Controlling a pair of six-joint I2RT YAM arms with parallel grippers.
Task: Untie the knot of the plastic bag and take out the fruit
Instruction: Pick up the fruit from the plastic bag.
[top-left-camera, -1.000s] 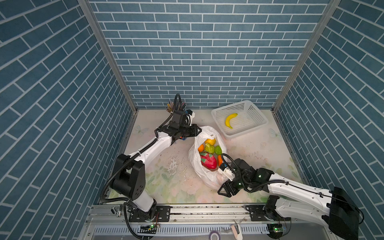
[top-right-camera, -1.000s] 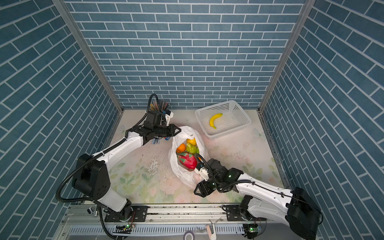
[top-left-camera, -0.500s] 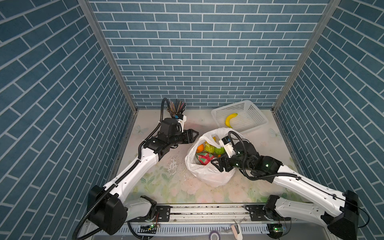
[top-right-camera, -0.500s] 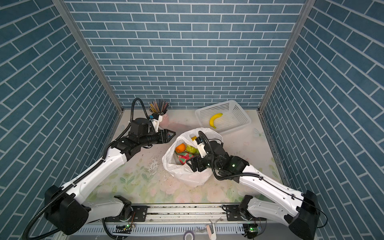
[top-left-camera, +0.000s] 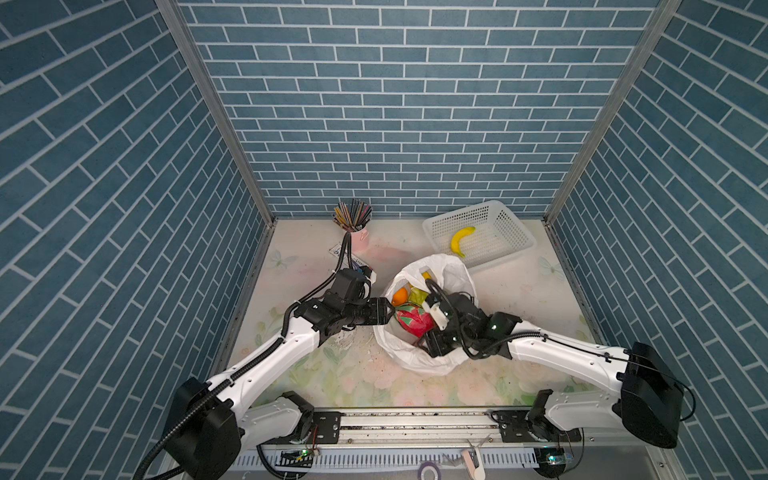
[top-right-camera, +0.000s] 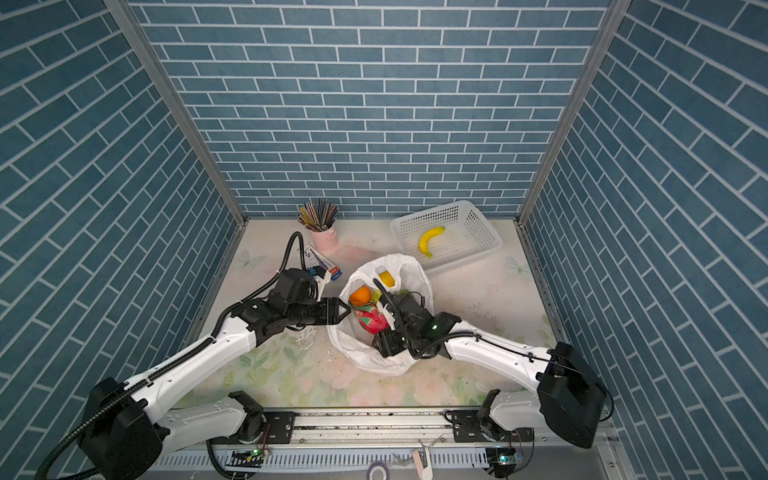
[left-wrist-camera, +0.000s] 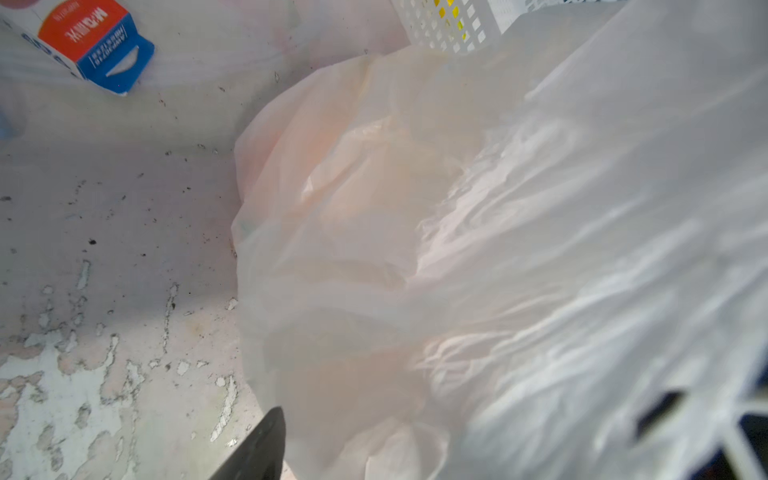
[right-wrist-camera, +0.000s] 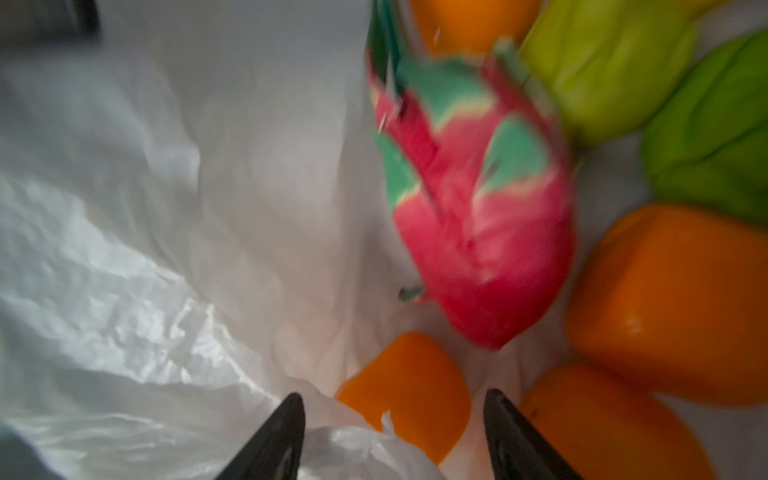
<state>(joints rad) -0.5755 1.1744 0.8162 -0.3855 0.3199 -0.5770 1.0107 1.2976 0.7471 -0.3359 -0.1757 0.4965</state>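
Since half a second ago both arms have drawn toward the near side of the table, while the plastic bag (top-left-camera: 455, 270) has kept its place. The left gripper (top-left-camera: 388, 310) now sits at the bag's left rim, level with an orange (top-left-camera: 400, 296). The right arm reaches in over the near right rim.

The bag stands mid-table (top-left-camera: 519, 299), just in front of the white basket (top-left-camera: 511, 224) holding a banana (top-left-camera: 461, 241), with its mouth gaping upward. Inside, in both top views, lie the orange, a dragon fruit (top-left-camera: 411, 322) and a yellow piece (top-right-camera: 386, 277). The right arm's wrist covers the rest.

The right gripper (right-wrist-camera: 394, 392) can be seen only in part from above. Its wrist view, blurred, shows two dark fingers set well apart with nothing clasped. They point at the dragon fruit, two green fruits (right-wrist-camera: 606, 62) and several oranges (right-wrist-camera: 673, 307).

In the left wrist view only one finger (left-wrist-camera: 266, 440) shows, set far to one side. White film hides the other, so the jaws seem spread, but whether any film is pinched cannot be made out. A red-and-blue carton (left-wrist-camera: 89, 45) is cut off at the frame's edge. A cup of pencils (top-left-camera: 355, 239) stands by the back wall.
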